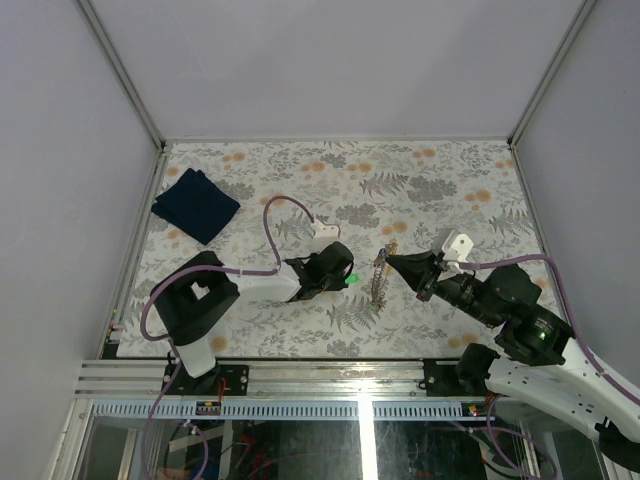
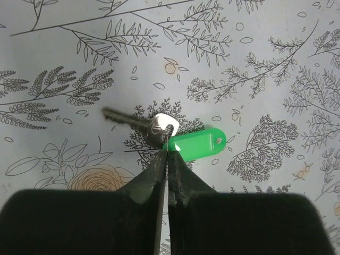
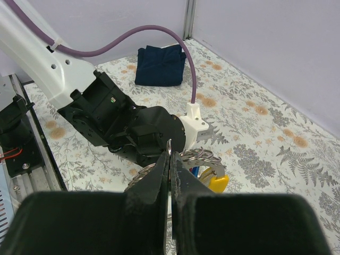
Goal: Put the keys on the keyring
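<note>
Lying flat on the floral-patterned table is a silver key with a green plastic tag. In the left wrist view its blade points left and the tag runs off to the right. The left gripper comes down right where the key head meets the tag. Its two black fingers are pressed together with only a hairline slit between them, and they pinch that joint. The near end of the tag disappears behind the fingertips.

From above, the green tag shows just at the tip of the left gripper, near the middle of the table. Just to its right is the thin silvery wire keyring with its short chain, between the two arms. The right gripper points at the keyring from the right side.

In the right wrist view the right gripper's fingers are closed tight. The wire of the keyring curves out on both sides of the tips, so they are clamped on it. A yellow plastic tag hangs from the ring just beyond the fingers, with a bit of blue beside it.

A dark blue folded cloth lies well apart at the far left corner.
</note>
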Robot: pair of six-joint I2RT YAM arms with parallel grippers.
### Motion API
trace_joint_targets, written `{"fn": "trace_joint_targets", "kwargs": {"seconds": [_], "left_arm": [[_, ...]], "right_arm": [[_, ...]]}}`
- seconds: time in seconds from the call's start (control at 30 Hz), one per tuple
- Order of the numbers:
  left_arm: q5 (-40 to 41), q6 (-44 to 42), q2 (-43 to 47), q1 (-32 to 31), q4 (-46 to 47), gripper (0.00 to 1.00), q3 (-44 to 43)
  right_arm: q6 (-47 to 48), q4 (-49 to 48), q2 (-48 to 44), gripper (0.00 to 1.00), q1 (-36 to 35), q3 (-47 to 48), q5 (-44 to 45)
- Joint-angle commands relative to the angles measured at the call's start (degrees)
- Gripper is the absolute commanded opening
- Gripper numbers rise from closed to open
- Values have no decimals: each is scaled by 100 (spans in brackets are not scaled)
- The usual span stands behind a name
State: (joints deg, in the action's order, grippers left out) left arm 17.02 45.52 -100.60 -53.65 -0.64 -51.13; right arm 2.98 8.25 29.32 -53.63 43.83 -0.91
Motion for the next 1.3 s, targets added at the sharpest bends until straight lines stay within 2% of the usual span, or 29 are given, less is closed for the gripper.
{"fn": "trace_joint_targets", "kwargs": {"seconds": [0.0, 0.17, 0.37, 0.53, 0.7, 0.77, 0.87, 1.0, 1.27], "left_arm": [[331, -294, -4, -34, -85, 0, -79], [339, -1191, 558, -35, 65, 0, 213], [-250, -2655, 1547, -33, 458, 0, 747], [-1649, -3843, 2207, -8, 503, 0, 991], [-2657, -4466, 2935, 1, 357, 0, 1052], [-2919, -4718, 3200, 1, 69, 0, 912], [-3323, -5102, 3581, -6, -404, 0, 623], [-3357, -5509, 4014, 0, -968, 0, 234], [-3408, -6360, 4862, -9, -1371, 0, -534]], "right_arm": [[-8, -480, -69, 0, -25, 64, 109], [-26, -499, -50, 0, -32, 55, 75], [-39, -520, -16, 0, -25, 34, 51], [-31, -526, -19, 0, -25, 24, 28], [77, -364, -56, 0, -27, 48, -104], [202, -171, -28, 0, -25, 125, -420], [396, 449, 160, 0, -30, 367, -1343], [367, 988, 541, 1, -31, 789, -2321], [-41, 138, 868, 1, -34, 781, -3436]]}}
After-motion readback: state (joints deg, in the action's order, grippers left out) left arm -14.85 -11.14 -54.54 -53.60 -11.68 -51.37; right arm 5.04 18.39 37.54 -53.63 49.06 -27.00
